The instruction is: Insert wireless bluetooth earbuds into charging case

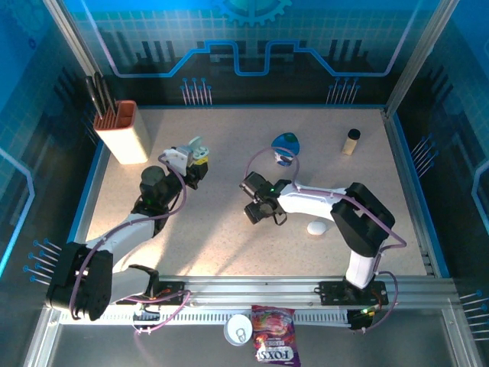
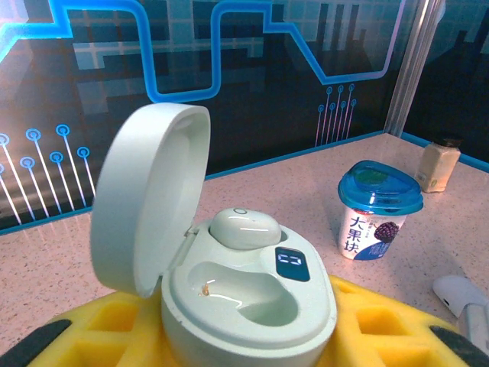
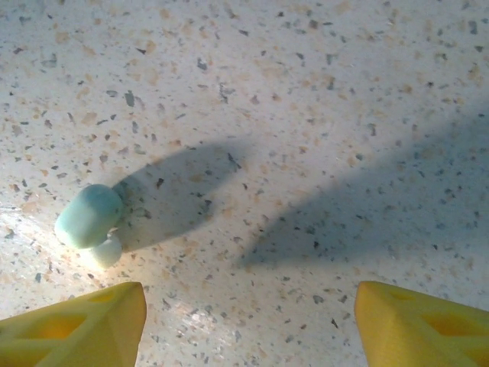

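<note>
Left gripper (image 2: 244,348): fingers clamped on open charging case (image 2: 252,302). Seated earbud (image 2: 244,228) in twelve-o'clock slot, six-o'clock slot empty. Right gripper (image 3: 248,329): fingers apart, empty. Loose earbud (image 3: 88,218) on table (image 3: 321,92), ten o'clock of it: tiny, likely light, slick; pinch across rounded body.

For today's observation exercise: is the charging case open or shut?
Open: the case has its lid swung back, one earbud seated, the other hollow empty.

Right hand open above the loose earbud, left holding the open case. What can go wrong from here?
1. The earbud lies left of the gap in the open right hand; closing here would likely miss or flick it.
2. The case is pinched in the left hand; pressing into its empty slot may shift it.
</note>
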